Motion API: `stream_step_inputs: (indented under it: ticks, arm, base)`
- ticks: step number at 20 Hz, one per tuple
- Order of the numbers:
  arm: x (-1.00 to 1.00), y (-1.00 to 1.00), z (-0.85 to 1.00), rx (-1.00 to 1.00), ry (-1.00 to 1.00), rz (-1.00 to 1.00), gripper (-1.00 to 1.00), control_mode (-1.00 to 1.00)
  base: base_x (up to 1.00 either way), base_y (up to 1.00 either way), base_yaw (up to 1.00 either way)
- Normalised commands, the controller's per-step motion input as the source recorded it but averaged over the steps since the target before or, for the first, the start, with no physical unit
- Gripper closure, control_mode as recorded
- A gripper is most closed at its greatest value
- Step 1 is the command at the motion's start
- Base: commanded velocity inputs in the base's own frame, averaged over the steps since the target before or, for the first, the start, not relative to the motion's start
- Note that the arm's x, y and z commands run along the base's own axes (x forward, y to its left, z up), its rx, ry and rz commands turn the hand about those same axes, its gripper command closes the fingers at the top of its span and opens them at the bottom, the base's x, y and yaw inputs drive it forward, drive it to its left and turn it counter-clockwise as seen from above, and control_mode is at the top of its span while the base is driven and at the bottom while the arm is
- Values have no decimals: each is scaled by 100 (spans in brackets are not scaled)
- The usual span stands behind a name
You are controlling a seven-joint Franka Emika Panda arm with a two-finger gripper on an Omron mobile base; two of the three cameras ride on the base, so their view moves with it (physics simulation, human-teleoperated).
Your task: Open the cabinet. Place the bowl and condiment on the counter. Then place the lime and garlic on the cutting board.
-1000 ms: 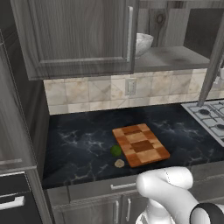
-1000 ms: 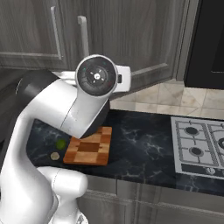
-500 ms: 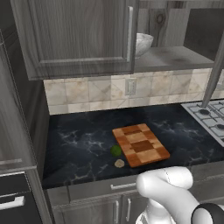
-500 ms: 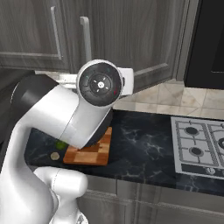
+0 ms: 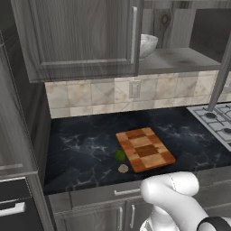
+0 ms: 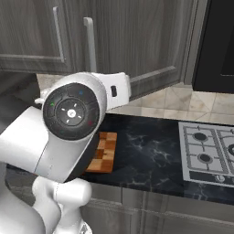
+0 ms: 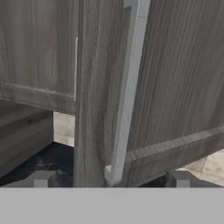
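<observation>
My gripper [image 7: 111, 179] is open, its two fingertips [image 7: 41, 178] wide apart on either side of the silver bar handle [image 7: 127, 92] of the cabinet's right door, without touching it. That door [image 5: 223, 67] stands swung out; the left door [image 5: 81, 36] is shut. The white speckled bowl [image 5: 146, 45] sits on the cabinet shelf. On the black counter [image 5: 81, 153], the lime [image 5: 119, 155] and the garlic [image 5: 123, 168] lie just left of the checkered cutting board [image 5: 144, 149], off its surface. The condiment is hidden.
A gas stove [image 5: 216, 122] sits at the counter's right end, also seen as the stove [image 6: 210, 151] in the right base view. A tall dark unit [image 6: 217, 45] stands to the left. My arm's wrist [image 6: 71, 112] covers the board's left part in the right base view.
The gripper has opened and let go of the door handle. The arm's wrist has dropped lower and leftward in the right base view. The door has swung slightly further open; lime, garlic and bowl have not moved.
</observation>
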Motion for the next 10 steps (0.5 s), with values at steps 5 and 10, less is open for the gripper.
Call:
stream_step_inputs:
  ticks: [5, 10]
  arm:
    - [-54, 53, -2, -37, -2, 3, -100, -100]
    - [-49, 43, -19, -39, 1, 2, -100, -100]
  base:
    - [0, 0, 0]
    - [0, 0, 0]
